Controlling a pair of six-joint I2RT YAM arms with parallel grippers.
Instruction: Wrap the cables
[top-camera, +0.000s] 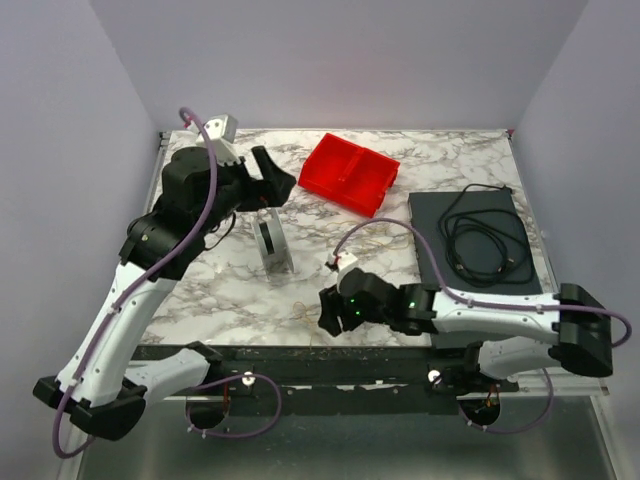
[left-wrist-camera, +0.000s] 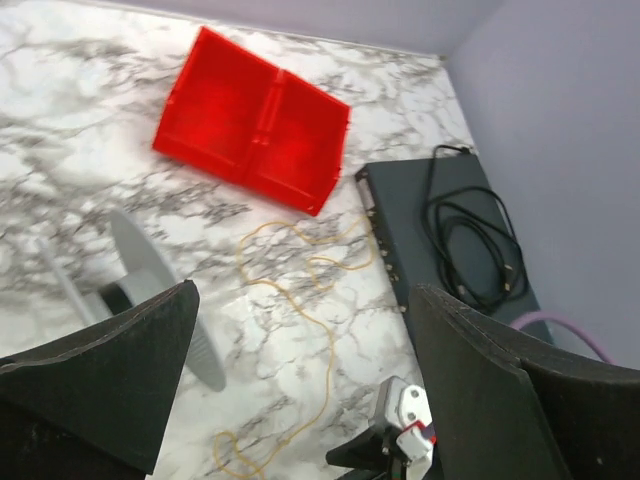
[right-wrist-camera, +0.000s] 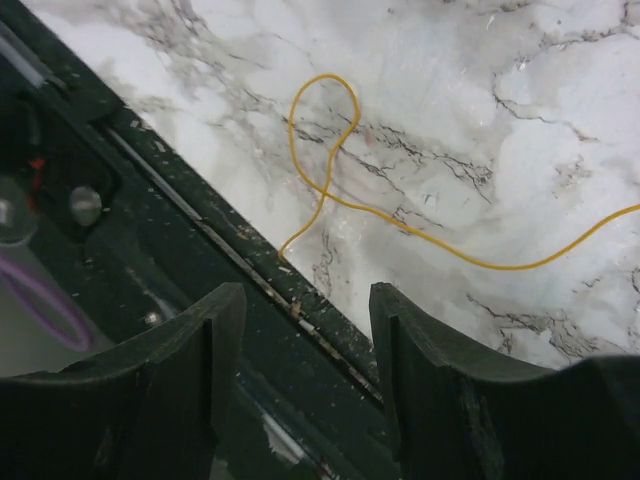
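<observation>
The right hand (right-wrist-camera: 305, 300) hangs low over the near edge of the bench (right-wrist-camera: 520, 120), fingers partly apart with nothing between them. The thin yellow cable (right-wrist-camera: 325, 76) lies just ahead of its fingertips, a small loop in front and the rest trailing off to its right. The left hand (left-wrist-camera: 300, 300), spread wide and empty, hovers high above, so it looks nearer.

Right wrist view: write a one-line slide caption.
Open right gripper poised at the near edge of the marble table, a thin yellow cable looping just ahead.
</observation>
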